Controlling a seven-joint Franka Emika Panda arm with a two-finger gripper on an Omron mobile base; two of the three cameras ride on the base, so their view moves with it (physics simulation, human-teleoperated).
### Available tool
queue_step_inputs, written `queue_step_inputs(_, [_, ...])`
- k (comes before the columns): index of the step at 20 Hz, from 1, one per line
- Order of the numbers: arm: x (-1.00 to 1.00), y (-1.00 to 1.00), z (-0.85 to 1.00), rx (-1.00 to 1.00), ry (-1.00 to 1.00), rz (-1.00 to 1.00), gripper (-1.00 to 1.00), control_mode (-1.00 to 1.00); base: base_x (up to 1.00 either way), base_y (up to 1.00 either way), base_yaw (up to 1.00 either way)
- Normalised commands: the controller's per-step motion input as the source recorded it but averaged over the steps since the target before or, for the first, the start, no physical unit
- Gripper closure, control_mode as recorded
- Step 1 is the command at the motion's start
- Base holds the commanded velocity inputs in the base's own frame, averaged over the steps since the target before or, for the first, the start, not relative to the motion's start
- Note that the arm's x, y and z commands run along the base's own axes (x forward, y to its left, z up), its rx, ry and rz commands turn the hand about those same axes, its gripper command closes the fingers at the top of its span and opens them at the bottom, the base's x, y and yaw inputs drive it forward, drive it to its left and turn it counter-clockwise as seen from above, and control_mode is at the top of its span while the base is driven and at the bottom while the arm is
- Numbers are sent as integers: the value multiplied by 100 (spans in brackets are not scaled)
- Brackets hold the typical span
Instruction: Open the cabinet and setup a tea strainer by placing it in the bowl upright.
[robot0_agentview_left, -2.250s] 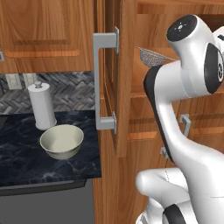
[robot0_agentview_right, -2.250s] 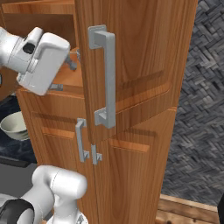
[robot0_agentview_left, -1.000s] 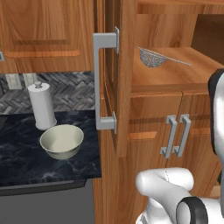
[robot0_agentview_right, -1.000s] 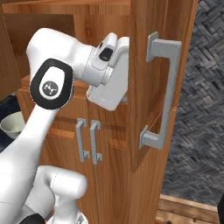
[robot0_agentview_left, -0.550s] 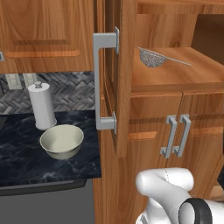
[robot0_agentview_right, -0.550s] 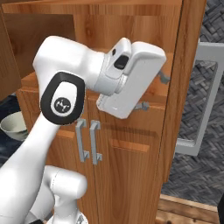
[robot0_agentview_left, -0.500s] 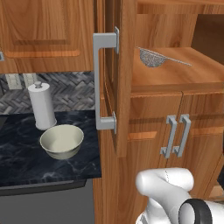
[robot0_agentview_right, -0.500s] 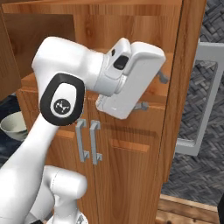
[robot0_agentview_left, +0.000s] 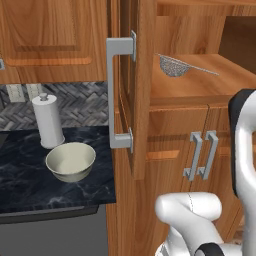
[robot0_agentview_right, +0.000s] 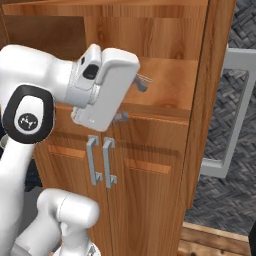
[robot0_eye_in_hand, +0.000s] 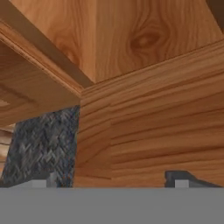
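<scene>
Lying tea strainer, handle rightward

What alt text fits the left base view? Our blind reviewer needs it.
The tall cabinet door stands open, showing the tea strainer on a wooden shelf. Left, a cream bowl and paper-towel roll sit on the dark counter.

Warm-brown wood is seen on the cabinet; the bowl is cream, the counter black-marbled.
</scene>
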Motion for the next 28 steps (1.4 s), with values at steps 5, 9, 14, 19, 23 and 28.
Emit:
queue_step_inputs(5, [56, 76, -6, 19, -3, 28, -100, -100, 0, 0, 0])
queue_step_inputs(9, [65, 76, -13, 12, -10, 35, -100, -100, 0, 0, 0])
queue_step_inputs(14, [70, 57, -2, 25, -12, 33, -100, -100, 0, 0, 0])
queue_step_inputs(19, [75, 29, -2, 41, -20, 17, -100, -100, 0, 0, 0])
queue_step_inputs(23, [62, 20, -18, 45, -28, -6, -100, -100, 0, 0, 0])
queue_step_inputs(28, [30, 40, -3, 27, -15, -6, -100, -100, 0, 0, 0])
